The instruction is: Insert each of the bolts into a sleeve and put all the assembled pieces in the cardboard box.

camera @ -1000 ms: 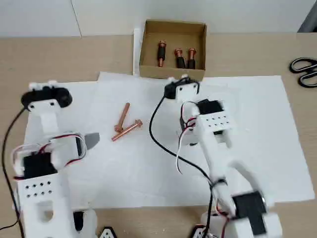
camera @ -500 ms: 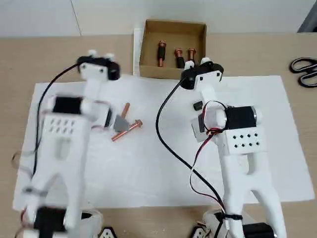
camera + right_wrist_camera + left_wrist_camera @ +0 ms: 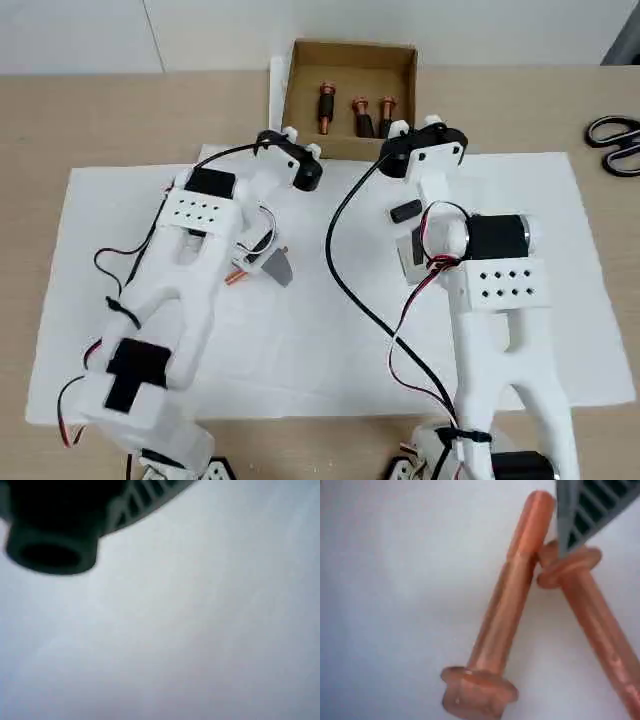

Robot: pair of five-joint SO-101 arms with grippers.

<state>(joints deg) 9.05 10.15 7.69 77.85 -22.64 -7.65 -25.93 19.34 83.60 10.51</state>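
Swinging in from the frame's left, the left arm [image 3: 195,212] now hangs over the two loose bolts [image 3: 505,625]. Its jaws are spread, one tip touching a bolt's flange (no grip yet). R arm [image 3: 495,285] has stretched toward the cardboard box [image 3: 285,100], jaws clenched on a black sleeve [image 3: 406,211]. So pick-up and insertion are pending; 3 assembled pieces [image 3: 327,105] sit in the box. Bolts touch each other, awkward to single out. Bare sheet [image 3: 300,360] lies between the arms. Scissors [image 3: 612,140] lie well apart at the counter's [image 3: 100,110] far right.
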